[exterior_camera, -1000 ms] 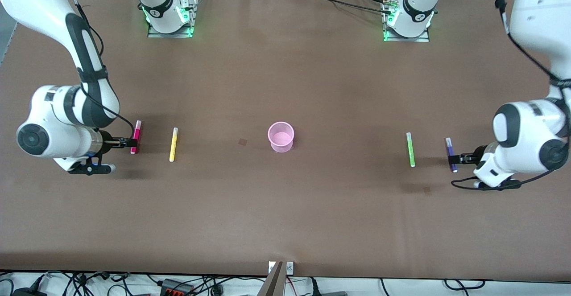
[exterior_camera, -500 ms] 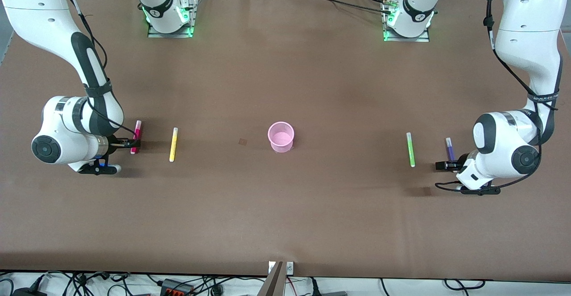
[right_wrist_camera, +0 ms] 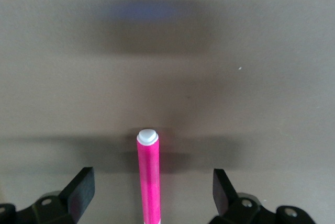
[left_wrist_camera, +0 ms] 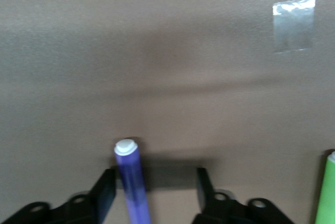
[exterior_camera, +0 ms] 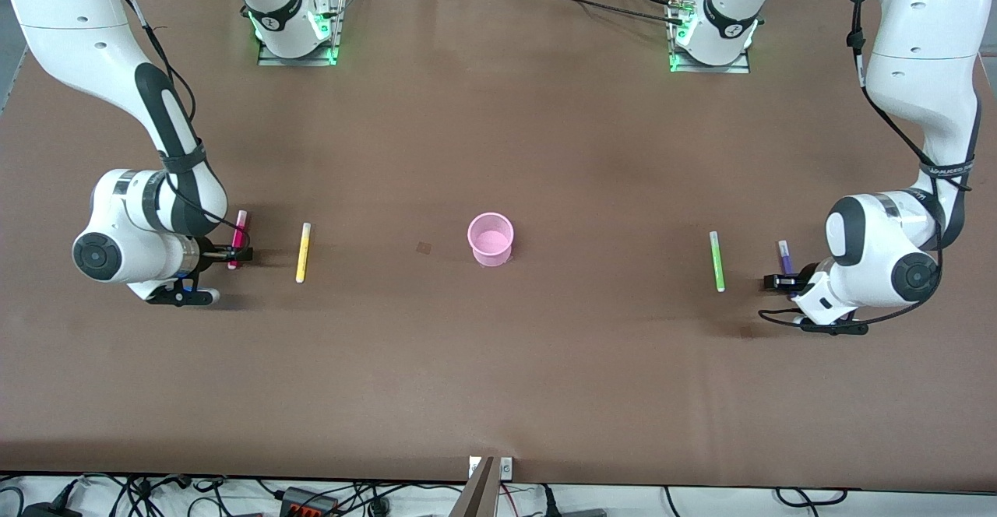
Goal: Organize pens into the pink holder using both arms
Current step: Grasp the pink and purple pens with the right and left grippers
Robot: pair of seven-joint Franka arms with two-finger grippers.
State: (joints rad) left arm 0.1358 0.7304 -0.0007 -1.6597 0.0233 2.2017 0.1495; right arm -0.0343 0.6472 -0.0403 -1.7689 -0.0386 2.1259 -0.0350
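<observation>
So far no pen is seen in the pink holder (exterior_camera: 491, 239), which stands at mid-table and looks empty.

The right gripper (right_wrist_camera: 148, 195) is set low at the table w/ fingers (right_wrist_camera: 81, 187) spread wide, and the magenta pen (right_wrist_camera: 148, 174) is straddled between them, not yet pinched. That pen (exterior_camera: 237, 238) lies well toward the right arm's end from the holder, and the yellow pen (exterior_camera: 302, 251) is found between it and the holder.

The left gripper (left_wrist_camera: 152, 195) is likewise spread, w/ the purple pen (left_wrist_camera: 131, 179) between the fingers, closer to one of them. That pen (exterior_camera: 785, 257) lies well toward the left arm's end from the holder; the green pen (exterior_camera: 716, 260) is placed between the two.

Progress is judged as start only: all 4 pens are left on the table (exterior_camera: 498, 135), approx. level w/ the holder. Two grasps are being lined up; closing, carrying and dropping are still to be done, then yellow and green.
</observation>
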